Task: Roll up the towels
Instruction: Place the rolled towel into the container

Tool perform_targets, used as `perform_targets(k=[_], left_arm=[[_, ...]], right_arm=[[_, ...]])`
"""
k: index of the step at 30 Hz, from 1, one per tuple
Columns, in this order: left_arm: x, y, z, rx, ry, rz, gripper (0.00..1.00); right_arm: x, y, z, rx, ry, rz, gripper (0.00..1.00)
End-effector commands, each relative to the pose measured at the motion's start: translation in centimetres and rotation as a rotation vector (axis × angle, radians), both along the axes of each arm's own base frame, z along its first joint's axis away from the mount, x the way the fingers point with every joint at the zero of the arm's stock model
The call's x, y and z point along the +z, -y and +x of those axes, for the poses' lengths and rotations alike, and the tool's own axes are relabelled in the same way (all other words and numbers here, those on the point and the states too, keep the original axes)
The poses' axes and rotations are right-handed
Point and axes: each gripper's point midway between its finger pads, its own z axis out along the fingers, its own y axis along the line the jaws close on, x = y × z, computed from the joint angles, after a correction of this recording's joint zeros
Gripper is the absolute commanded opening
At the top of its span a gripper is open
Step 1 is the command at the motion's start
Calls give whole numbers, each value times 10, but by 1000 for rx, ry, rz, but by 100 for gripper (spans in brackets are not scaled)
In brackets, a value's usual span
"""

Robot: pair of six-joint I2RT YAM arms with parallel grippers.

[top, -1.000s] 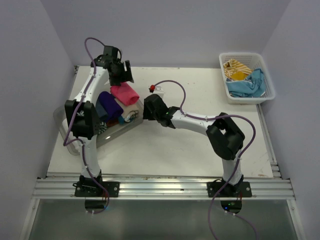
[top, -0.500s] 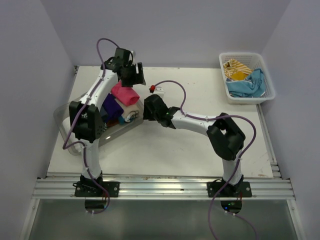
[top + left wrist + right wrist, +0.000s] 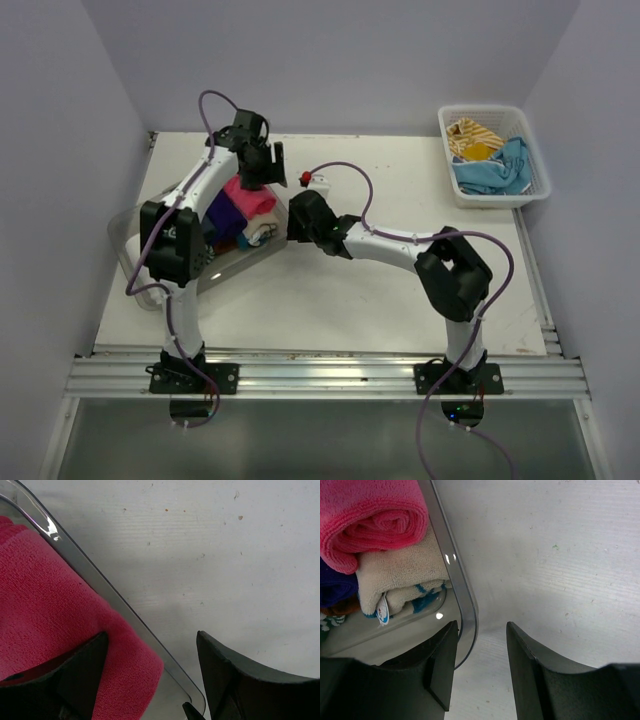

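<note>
**Near left.** A clear tray [image 3: 122, 250] is sitting on the bench [image 3: 330, 300] and holding rolled towels. A pink towel [image 3: 250, 195] is lying on top at its far right end, with a purple towel [image 3: 222, 212] and a cream towel [image 3: 400, 575] beside and beneath it.

**Tray's right corner.** The right fingers [image 3: 294, 218] are hanging apart and gripping nothing, with the rim passing between them unclamped.
- Hazard: by closing or sweeping left from here, they are likely to be dragging the tray and upsetting the stack.

**Farther back.** The left fingers [image 3: 264, 176] are standing apart and empty, straddling the tray's far rim. One finger is sitting over the pink towel and the other over bare bench.
- Hazard: by descending here, one finger is likely to be striking the rim or snagging the pink roll and loosening it.

**Far right.** A white basket [image 3: 480, 108] is holding a yellow striped towel [image 3: 470, 135] and a blue towel [image 3: 495, 172], both lying unrolled.
- Hazard: both arms are crowding the tray, so the left one swinging toward the basket is risking a clash with the other.
</note>
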Motion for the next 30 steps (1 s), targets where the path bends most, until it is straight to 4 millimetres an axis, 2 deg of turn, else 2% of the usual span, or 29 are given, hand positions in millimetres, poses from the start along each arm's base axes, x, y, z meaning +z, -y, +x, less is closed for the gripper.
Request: perform_targets(k=[1, 2, 3, 5, 8, 11, 12, 13, 14, 15, 16, 17, 18, 19, 20, 22, 23, 25, 26, 29, 30], left_arm=[[23, -5, -9, -19, 18, 12, 76], [29, -3, -7, -24, 29, 1, 76], [44, 1, -3, -34, 60, -22, 76], [63, 3, 2, -33, 96, -35, 76], [114, 7, 6, -35, 192, -73, 78], [140, 4, 0, -21, 241, -87, 78], [151, 0, -8, -9, 262, -85, 78], [154, -3, -13, -1, 265, -80, 77], [138, -8, -24, 13, 219, -61, 77], [152, -17, -38, 34, 259, -51, 75], [146, -21, -49, 45, 245, -41, 74], [130, -30, -76, 54, 207, -24, 73], [123, -34, -88, 59, 203, -14, 70], [113, -37, -103, 64, 185, -5, 69], [92, -45, -134, 66, 140, 13, 68], [72, -42, -163, 45, 105, 17, 66], [53, -43, -188, 33, 65, 24, 65], [38, -30, -215, -3, 18, 9, 63], [25, -31, -232, -8, -20, 18, 63], [5, -29, -258, 18, -86, 13, 62], [0, -30, -261, 37, -93, 15, 61]], right_arm=[[25, 10, -1, -27, 32, 3, 47], [28, 10, -1, -22, 34, 7, 48], [32, 9, -1, -18, 38, 11, 50], [44, 7, -2, -2, 47, 27, 57], [64, 5, -5, 17, 66, 54, 71], [78, 9, -4, 15, 82, 68, 75], [88, 12, -5, 14, 94, 80, 75], [93, 14, -5, 12, 104, 87, 76], [96, 21, -2, 0, 107, 86, 77], [108, 29, -1, -12, 124, 98, 77], [105, 38, -2, -22, 121, 87, 77], [105, 51, 4, -49, 122, 82, 77], [116, 62, 5, -68, 141, 94, 77], [108, 73, 5, -84, 130, 75, 77], [109, 88, 11, -113, 135, 73, 77], [108, 106, 12, -140, 140, 51, 77], [107, 116, 15, -160, 142, 35, 77], [107, 130, 16, -183, 154, 0, 77], [106, 135, 16, -192, 155, -12, 77], [103, 144, 17, -206, 153, -35, 78], [103, 145, 17, -207, 152, -34, 78]])
